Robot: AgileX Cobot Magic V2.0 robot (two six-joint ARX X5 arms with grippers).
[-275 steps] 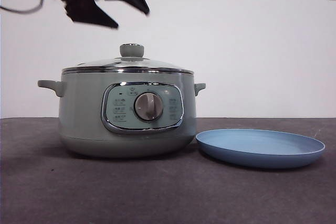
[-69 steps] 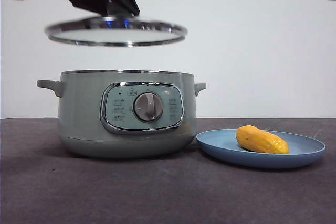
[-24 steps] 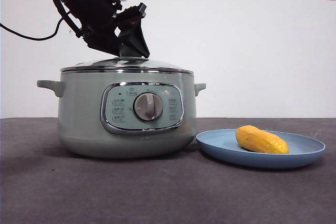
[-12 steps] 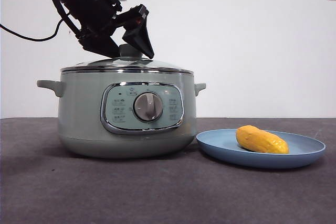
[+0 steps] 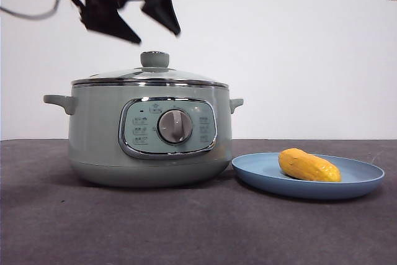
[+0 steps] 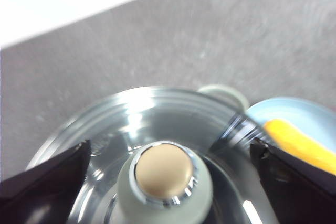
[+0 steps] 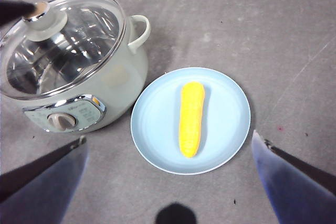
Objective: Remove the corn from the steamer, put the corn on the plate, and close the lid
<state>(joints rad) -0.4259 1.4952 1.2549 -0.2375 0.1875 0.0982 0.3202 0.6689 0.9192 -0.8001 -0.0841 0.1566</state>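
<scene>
Left end effector (image 5: 144, 22) has let go of the lid (image 5: 151, 76) and lifted clear, jaws spread, at 12 o'clock above its knob. Lid now sits on the steamer (image 5: 149, 133); corn (image 5: 308, 166) lies on the plate (image 5: 347, 185); task looks complete. Right end effector (image 7: 168, 182) waits open

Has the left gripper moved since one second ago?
Yes. The left gripper has risen off the lid's knob and now hangs open above it; the steamer stayed put.
</scene>
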